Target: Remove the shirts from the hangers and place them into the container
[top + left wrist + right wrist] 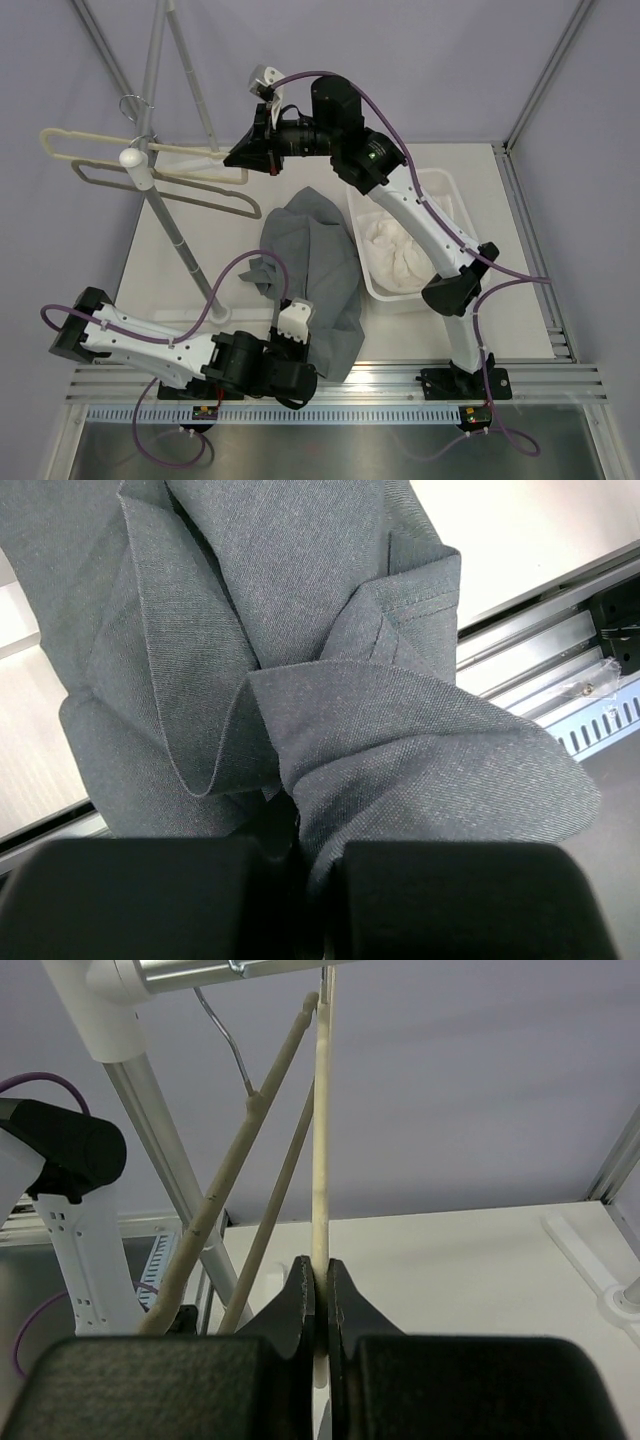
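Right jaws are pressed onto a slim, pale wooden hanger — clamped tight on its thin rounded bar, up by the rail. A second light-wood hanger hangs just beside it, and a thin curved metal hook runs up to the shiny pole.

Down at the near edge, left jaws are pinched together on the grey-green shirt. It's a fine-woven, matte cloth, bunched in soft folds with a stitched hem showing. It lies in a rumpled heap on the white tabletop, just beside the container. That white plastic basket, rounded at the corners, holds the white shirt — crumpled up inside.
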Motion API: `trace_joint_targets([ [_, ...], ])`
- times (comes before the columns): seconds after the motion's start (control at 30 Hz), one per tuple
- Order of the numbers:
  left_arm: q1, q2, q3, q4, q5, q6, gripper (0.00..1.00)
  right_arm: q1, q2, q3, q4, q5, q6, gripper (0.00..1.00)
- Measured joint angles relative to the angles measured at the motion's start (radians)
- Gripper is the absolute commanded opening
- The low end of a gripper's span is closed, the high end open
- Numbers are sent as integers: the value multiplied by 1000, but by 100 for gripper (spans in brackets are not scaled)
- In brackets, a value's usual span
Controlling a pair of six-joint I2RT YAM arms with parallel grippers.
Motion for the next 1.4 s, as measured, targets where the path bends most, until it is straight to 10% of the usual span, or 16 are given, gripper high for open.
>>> trace_joint_targets([
  [0.33, -1, 14, -3, 7, 5, 7, 0, -1, -114, -224, 18, 76, -27, 0],
  [0.47, -1, 23, -2, 5, 5, 8, 0, -1, -175, -306, 42, 120, -40, 32],
  [0.5, 0, 26, 1, 2, 4, 8, 0, -1, -196, -326, 41, 136, -42, 56],
  [0.63, -1, 36, 23, -14, 1, 8, 0, -3, -293, -426, 39, 217, -34, 98],
  [0.73, -1, 39, 27, -14, -3, 13, 6, -3, -391, -520, 17, 316, -18, 100],
  [0.97, 5, 93, 40, -20, -18, 25, 65, -5, -827, -881, -61, 523, 112, 100],
  [1.17, 154, 195, 46, 48, 2, 95, 71, -5, -1293, -1128, -76, 561, 244, 99],
  [1.4, 415, 301, 125, 116, 12, 270, 99, -4, -1429, -1186, -163, 613, 304, 99],
])
